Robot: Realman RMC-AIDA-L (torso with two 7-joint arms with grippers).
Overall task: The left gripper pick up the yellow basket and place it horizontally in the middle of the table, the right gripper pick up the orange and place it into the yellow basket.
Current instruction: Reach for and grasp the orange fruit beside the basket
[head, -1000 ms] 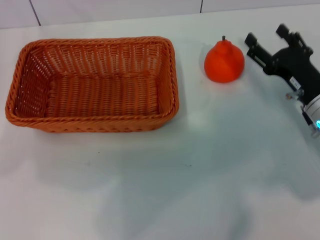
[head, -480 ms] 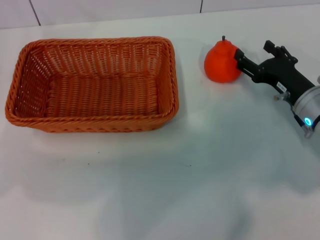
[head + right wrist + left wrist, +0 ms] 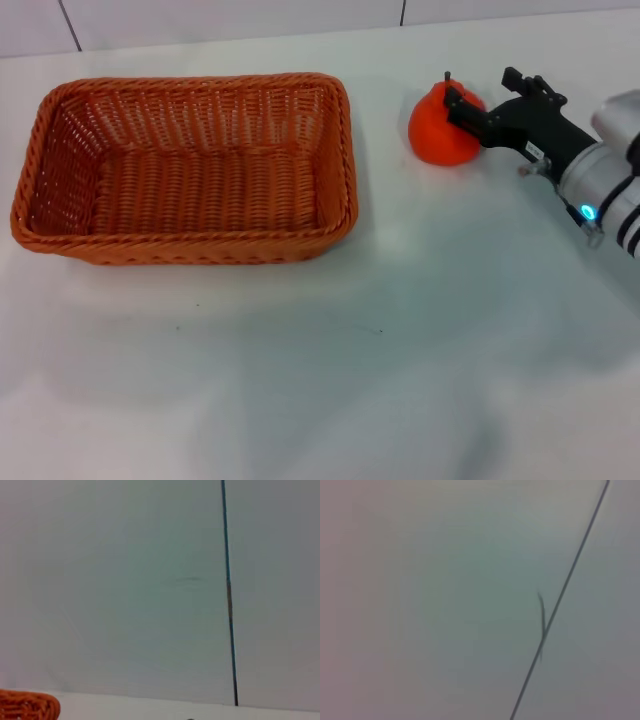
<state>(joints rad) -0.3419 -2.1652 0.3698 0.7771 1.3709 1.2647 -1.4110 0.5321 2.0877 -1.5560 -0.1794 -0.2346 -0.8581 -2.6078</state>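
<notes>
On a glossy white worktop (image 3: 400, 330), the right hand (image 3: 470, 112) spreads its fingers around the orange (image 3: 440, 125), right of the yellow basket (image 3: 190, 165); closing off-centre could roll the fruit away.

We are seeing the white surface (image 3: 400, 330) carrying two things: the yellow basket (image 3: 190, 165) is sitting toward ten o'clock, and the orange (image 3: 440, 125) is resting toward one o'clock, well apart.
</notes>
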